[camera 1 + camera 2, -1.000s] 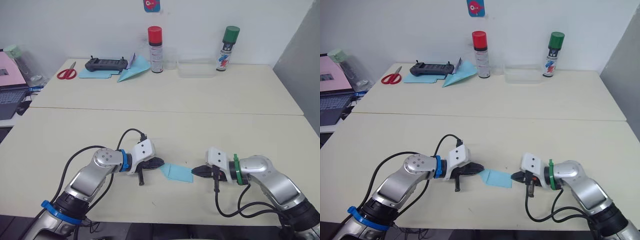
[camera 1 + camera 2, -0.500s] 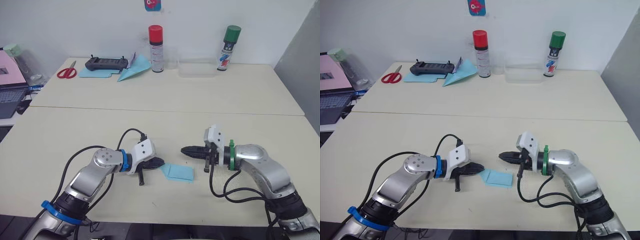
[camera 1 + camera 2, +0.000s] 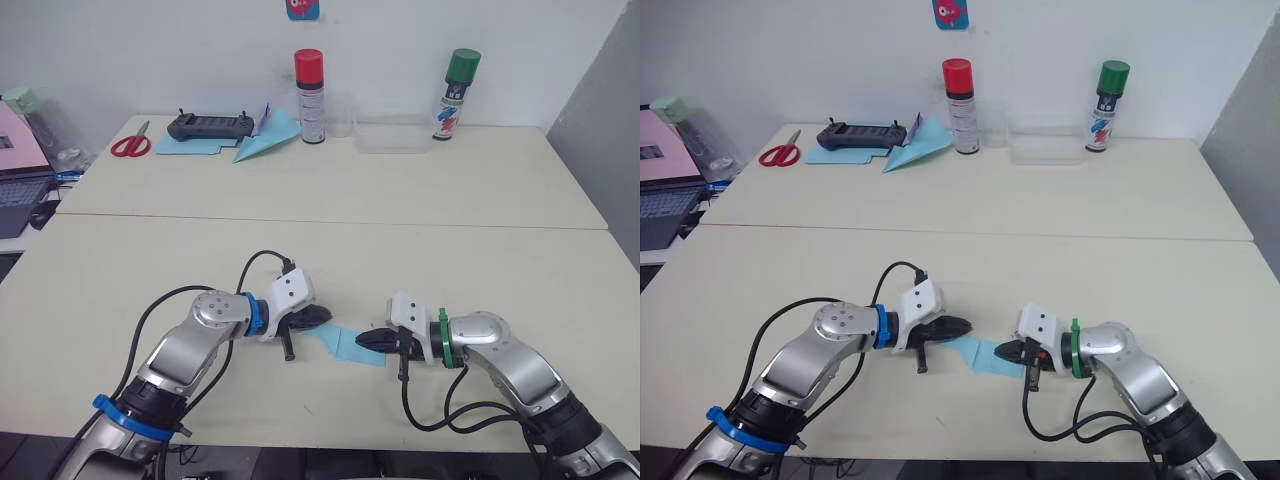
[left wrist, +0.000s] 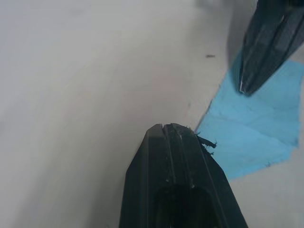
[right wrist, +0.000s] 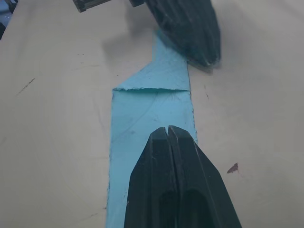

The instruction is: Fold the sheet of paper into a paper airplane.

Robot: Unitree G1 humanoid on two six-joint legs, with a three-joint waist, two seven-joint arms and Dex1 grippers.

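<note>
Folded sheet of paper [image 3: 352, 344] flat on table [image 3: 420, 260]: thin, light, slides easily, likely creases. Left gripper [image 3: 322, 318] closed, empty, pinning pointed end; right gripper [image 3: 366, 340] closed, empty, pressing square end. Best grip: lifted edge.

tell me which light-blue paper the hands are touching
The folded sheet of paper in the middle of the near table, pinned between the left hand and right hand; the other blue papers lie far back.
</note>
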